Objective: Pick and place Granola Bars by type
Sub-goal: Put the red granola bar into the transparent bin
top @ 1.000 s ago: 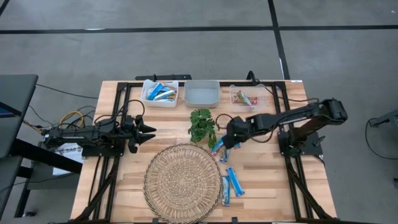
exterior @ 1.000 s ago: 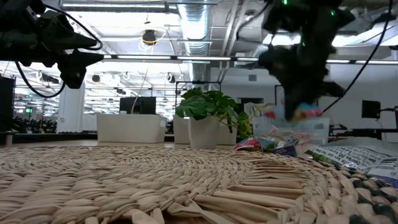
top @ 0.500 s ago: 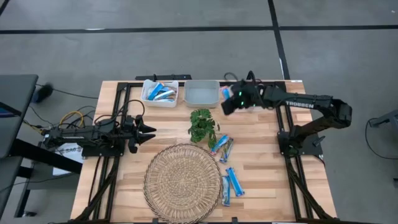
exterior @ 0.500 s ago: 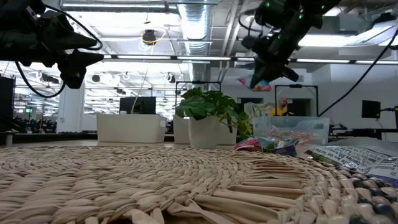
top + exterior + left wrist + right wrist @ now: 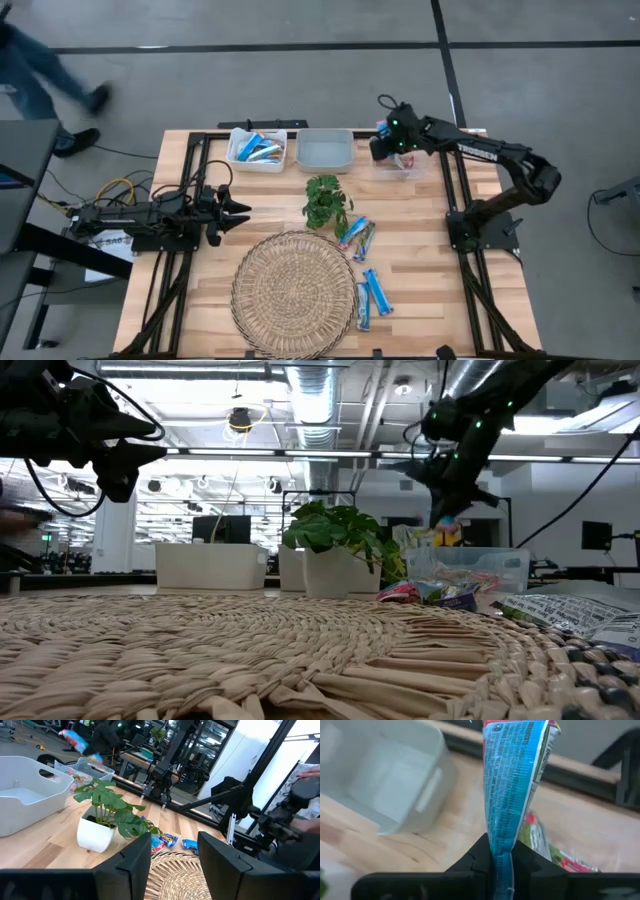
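My right gripper [image 5: 384,148] hangs above the far right of the table, over the clear bin [image 5: 402,162] that holds reddish bars [image 5: 545,845]. It is shut on one granola bar [image 5: 516,780] with a blue and red wrapper, seen in the air in the low view [image 5: 447,532] and the left wrist view [image 5: 80,742]. More blue bars lie in the white far-left bin [image 5: 257,149]. Others [image 5: 357,235] lie loose on the wood beside the plant and by the mat's right edge [image 5: 372,295]. My left gripper [image 5: 240,213] waits open at the table's left side. My right gripper pinches the bar by one end of its wrapper [image 5: 501,851] between the two fingers [image 5: 477,862]. The fingers come from above, pointing down, and lie across the bar. The bar sticks out sideways from them toward the far edge, lifted clear above the clear bin.
An empty grey bin [image 5: 326,150] stands between the two other bins at the far edge. A small potted plant [image 5: 325,200] stands mid-table, and a round woven mat [image 5: 295,290] lies near the front. A person walks on the floor beyond the table's far left corner [image 5: 40,60].
The right gripper has risen from the loose bars beside the plant with a bar in its fingers. It carried the bar toward the far edge, then to the right, and now holds it over the clear bin. A person has walked into view at the far left.
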Tool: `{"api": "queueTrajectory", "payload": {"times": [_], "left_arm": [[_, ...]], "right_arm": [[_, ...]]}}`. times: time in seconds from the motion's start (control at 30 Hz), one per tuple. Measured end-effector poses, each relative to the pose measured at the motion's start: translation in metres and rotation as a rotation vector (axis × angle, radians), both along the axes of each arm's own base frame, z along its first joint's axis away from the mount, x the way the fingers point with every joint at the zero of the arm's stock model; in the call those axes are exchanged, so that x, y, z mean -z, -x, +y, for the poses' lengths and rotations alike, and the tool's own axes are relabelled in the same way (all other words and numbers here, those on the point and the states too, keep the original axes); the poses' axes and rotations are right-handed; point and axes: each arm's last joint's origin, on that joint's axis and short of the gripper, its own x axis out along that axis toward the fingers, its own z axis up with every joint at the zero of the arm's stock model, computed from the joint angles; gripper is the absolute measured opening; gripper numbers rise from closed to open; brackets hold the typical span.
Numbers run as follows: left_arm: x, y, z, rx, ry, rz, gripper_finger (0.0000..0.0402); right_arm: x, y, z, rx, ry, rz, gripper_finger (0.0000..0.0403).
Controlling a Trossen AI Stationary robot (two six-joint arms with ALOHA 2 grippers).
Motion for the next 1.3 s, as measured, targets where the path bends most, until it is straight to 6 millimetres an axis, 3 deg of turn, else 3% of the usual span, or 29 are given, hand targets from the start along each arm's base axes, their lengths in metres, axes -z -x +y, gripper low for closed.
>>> {"api": "queueTrajectory", "payload": {"times": [0.13,0.3,0.47,0.67,0.83,1.03,1.3], "left_arm": [[0.000,0.000,0.000,0.000,0.000,0.000,0.0153],[0.000,0.000,0.000,0.000,0.000,0.000,0.0153],[0.000,0.000,0.000,0.000,0.000,0.000,0.0153],[0.000,0.000,0.000,0.000,0.000,0.000,0.0153],[0.000,0.000,0.000,0.000,0.000,0.000,0.0153],[0.000,0.000,0.000,0.000,0.000,0.000,0.0153],[0.000,0.000,0.000,0.000,0.000,0.000,0.0153]], "right_arm": [[0.021,-0.003,-0.007,0.010,-0.068,0.076,0.0035],[0.033,-0.007,-0.010,-0.054,-0.074,0.135,0.0063],[0.033,-0.008,-0.007,-0.091,-0.068,0.151,0.0120],[0.015,-0.007,0.003,-0.138,-0.030,0.095,0.0186],[-0.013,-0.011,0.028,-0.389,0.032,-0.033,0.0217],[-0.039,-0.019,0.078,-0.875,0.149,-0.129,0.0225],[-0.039,-0.037,0.134,-1.400,0.482,0.038,0.0212]]}}
